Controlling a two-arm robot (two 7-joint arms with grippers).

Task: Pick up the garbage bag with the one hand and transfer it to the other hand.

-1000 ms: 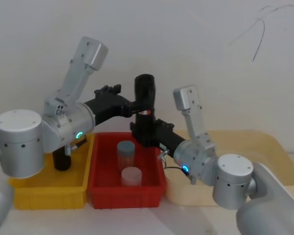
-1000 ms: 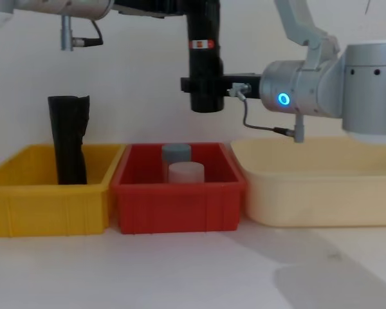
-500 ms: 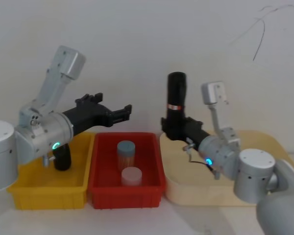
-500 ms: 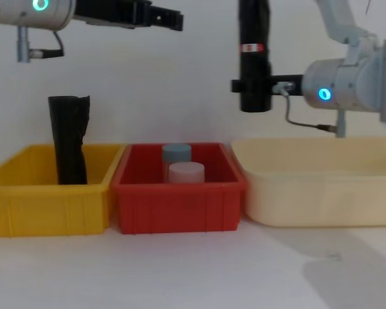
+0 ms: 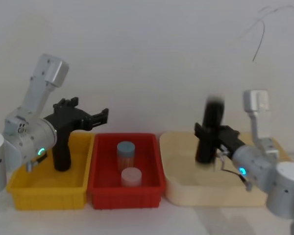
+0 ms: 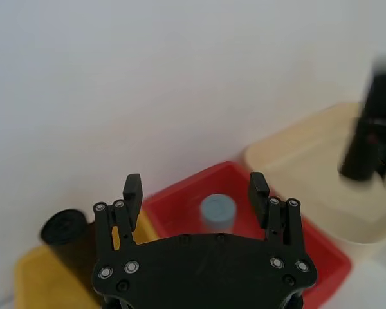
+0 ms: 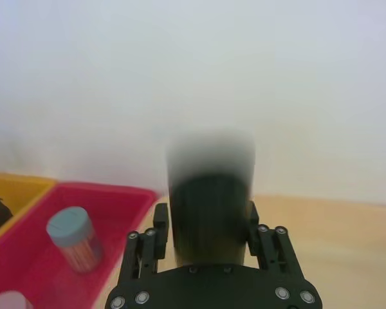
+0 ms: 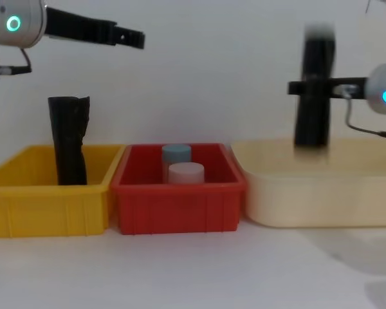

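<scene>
One upright black garbage bag, blurred, pinched by right tool, left tool spread.

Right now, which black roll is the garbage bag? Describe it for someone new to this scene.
Find the cream tub on the right. Upright over it is the garbage bag, a black roll held in the jaws of the right gripper. The other black roll stands ragged-topped in the yellow bin.

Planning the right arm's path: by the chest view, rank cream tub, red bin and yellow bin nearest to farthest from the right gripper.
1. Cream tub, just below the right gripper.
2. Red bin, middle.
3. Yellow bin, far left.
</scene>
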